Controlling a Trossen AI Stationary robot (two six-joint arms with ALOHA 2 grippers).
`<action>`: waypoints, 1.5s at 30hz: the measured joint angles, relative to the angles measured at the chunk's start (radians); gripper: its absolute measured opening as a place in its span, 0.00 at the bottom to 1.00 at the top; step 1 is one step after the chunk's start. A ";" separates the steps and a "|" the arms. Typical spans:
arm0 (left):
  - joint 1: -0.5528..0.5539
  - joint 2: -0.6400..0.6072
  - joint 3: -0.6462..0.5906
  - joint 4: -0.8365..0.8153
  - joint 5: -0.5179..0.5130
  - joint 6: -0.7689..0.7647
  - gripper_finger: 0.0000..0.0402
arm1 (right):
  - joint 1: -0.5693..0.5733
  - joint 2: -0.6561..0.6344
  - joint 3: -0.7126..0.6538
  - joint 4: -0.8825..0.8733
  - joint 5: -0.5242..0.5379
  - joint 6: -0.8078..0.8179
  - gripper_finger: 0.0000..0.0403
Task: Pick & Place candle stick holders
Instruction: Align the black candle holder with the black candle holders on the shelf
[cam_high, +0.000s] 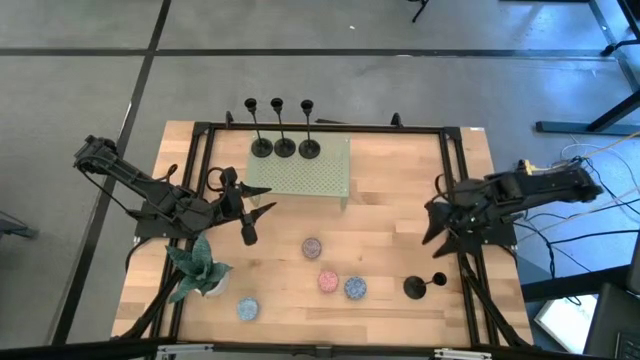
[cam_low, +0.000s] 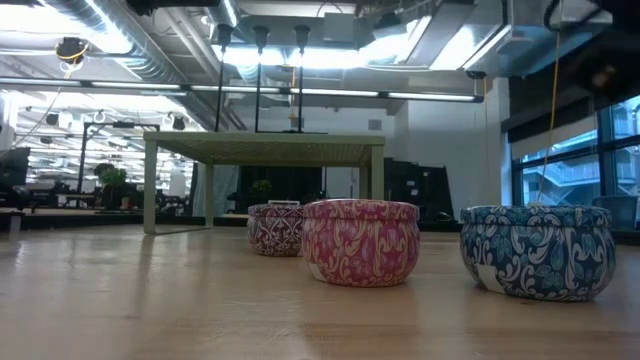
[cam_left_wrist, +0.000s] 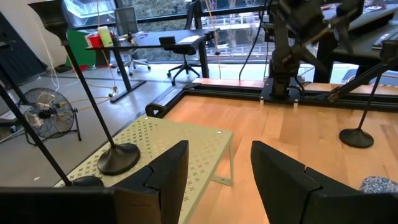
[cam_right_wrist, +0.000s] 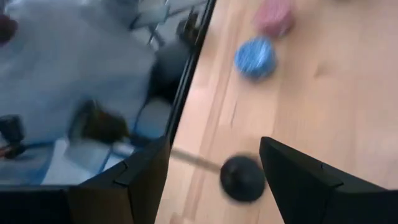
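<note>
The high view looks straight down on the whole wooden table (cam_high: 400, 190). The low view sits at tabletop height, very near three patterned candle tins (cam_low: 360, 241), facing the green perforated stand (cam_low: 262, 149) toward 12 o'clock. Each wrist view looks past its own fingers; both share the table.

Even, diffuse overhead illumination in the high view; soft short shadows beside the three candle stick holders (cam_high: 284, 147) on the perforated green stand (cam_high: 303, 176). Strong backlight in the low view from ceiling strip lights (cam_low: 300, 92) and a window (cam_low: 560, 180), with blown highlights; pink tin candle (cam_low: 360, 241) sharp, tabletop (cam_low: 150, 300) foreground soft. Daylight from windows in the left wrist view. Heavy motion blur throughout the right wrist view, smearing the fourth holder (cam_right_wrist: 241, 177) and blue candle (cam_right_wrist: 255, 57).
</note>
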 joint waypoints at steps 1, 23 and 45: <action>0.000 0.000 0.000 0.001 0.000 -0.001 0.42 | 0.005 -0.011 -0.025 -0.002 -0.016 0.000 0.63; 0.000 0.000 0.000 0.038 -0.001 -0.010 0.42 | 0.024 -0.062 -0.199 0.100 -0.097 -0.031 0.63; 0.000 0.000 0.000 0.050 -0.001 -0.008 0.42 | 0.313 0.039 -0.199 0.324 0.126 -0.029 0.63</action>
